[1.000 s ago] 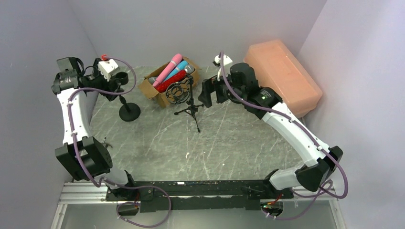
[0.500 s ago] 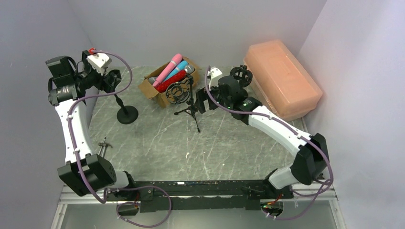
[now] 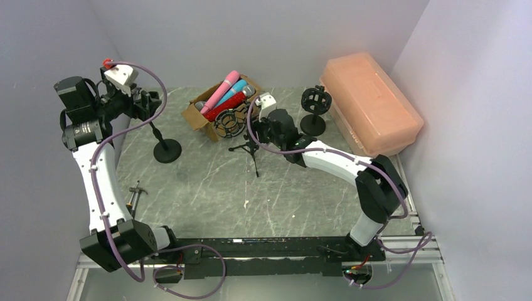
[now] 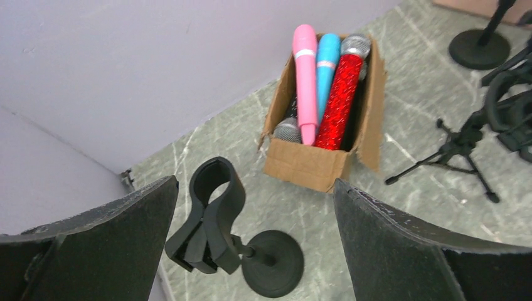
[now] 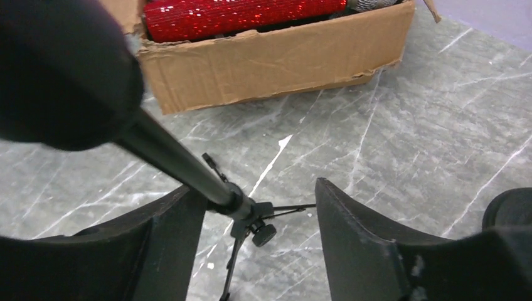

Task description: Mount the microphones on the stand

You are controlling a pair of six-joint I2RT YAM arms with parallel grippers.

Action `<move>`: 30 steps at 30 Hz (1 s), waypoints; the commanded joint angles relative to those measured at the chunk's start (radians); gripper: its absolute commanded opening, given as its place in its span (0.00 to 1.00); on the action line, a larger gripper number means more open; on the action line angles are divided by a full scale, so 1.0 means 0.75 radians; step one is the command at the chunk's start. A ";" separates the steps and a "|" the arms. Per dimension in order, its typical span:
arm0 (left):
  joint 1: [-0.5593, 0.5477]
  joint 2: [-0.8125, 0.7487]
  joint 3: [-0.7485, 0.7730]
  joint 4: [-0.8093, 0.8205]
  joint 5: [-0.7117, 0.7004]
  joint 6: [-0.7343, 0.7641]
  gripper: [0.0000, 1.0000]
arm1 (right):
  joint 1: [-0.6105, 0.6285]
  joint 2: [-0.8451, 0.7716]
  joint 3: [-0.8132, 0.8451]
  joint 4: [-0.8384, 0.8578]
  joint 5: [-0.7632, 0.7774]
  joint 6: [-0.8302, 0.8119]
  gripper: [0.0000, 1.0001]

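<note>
Pink point(image 3: 223, 88), blue point(image 3: 233, 92) and red glitter point(image 3: 219, 111) microphones lie in a cardboard box point(image 3: 199, 119) at the back; a silver mesh head point(image 4: 288, 130) shows beside them. A tripod stand point(image 3: 253, 149) with a round shock mount point(image 3: 228, 123) stands in front of the box. My right gripper point(image 3: 254, 133) is open around its pole point(image 5: 182, 164), which rests against the left finger point(image 5: 169, 244); the right finger stays apart from it. My left gripper point(image 3: 145, 103) hangs open above a round-base stand point(image 3: 167, 151) with an empty clip point(image 4: 213, 207).
A second round-base stand with a shock mount point(image 3: 313, 102) stands right of the tripod. A large peach lidded bin point(image 3: 370, 103) fills the back right. A hammer lies near the left arm. Walls close in on the left, the back and the right.
The right arm has moved down and slightly left at the tripod stand, and its jaws have narrowed around the pole. The left gripper has drawn back up and left, still open.
</note>
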 commanded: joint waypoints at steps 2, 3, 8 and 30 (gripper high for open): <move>-0.024 -0.147 -0.002 -0.037 0.101 -0.144 1.00 | 0.006 0.067 -0.018 0.218 0.125 -0.041 0.59; -0.042 -0.165 -0.012 -0.062 0.088 -0.136 1.00 | 0.007 0.076 -0.018 0.228 0.127 -0.044 0.55; -0.146 -0.238 -0.080 -0.203 0.023 -0.044 0.99 | 0.005 0.063 -0.030 0.260 0.149 -0.084 0.30; -0.772 0.091 -0.306 0.063 -0.592 -0.185 0.99 | -0.212 -0.432 -0.302 -0.178 0.232 0.004 0.05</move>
